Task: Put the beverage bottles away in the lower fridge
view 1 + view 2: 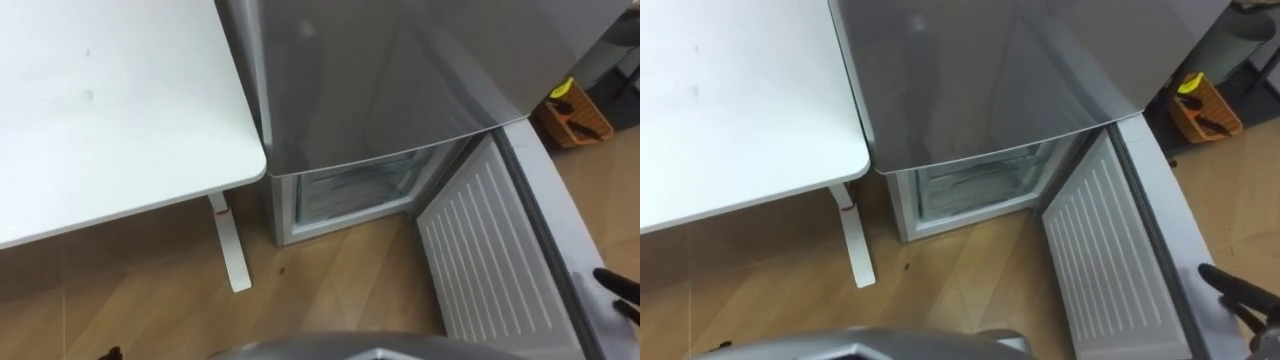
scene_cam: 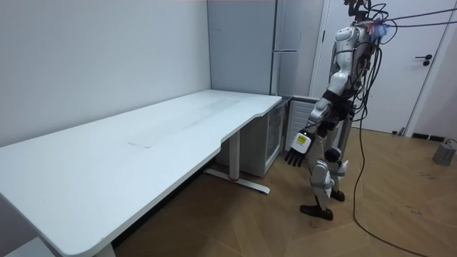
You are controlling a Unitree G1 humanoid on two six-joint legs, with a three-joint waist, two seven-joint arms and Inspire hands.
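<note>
We look down on the fridge (image 1: 400,80) at 12 o'clock. Its lower compartment (image 1: 355,190) stands open with pale drawers inside. Its door (image 1: 490,250) is swung out toward 4 o'clock, ribbed white lining showing. The white bench (image 1: 100,100) lies at 10 o'clock, and an orange box (image 1: 575,115) sits on the floor at 2 o'clock. The right hand (image 1: 618,290) shows at the door's outer edge at 4 o'clock; it is open and grasps nothing. In the room view the robot stands facing the fridge at the bench's end, its left hand (image 2: 295,154) hanging released before its thigh.
</note>
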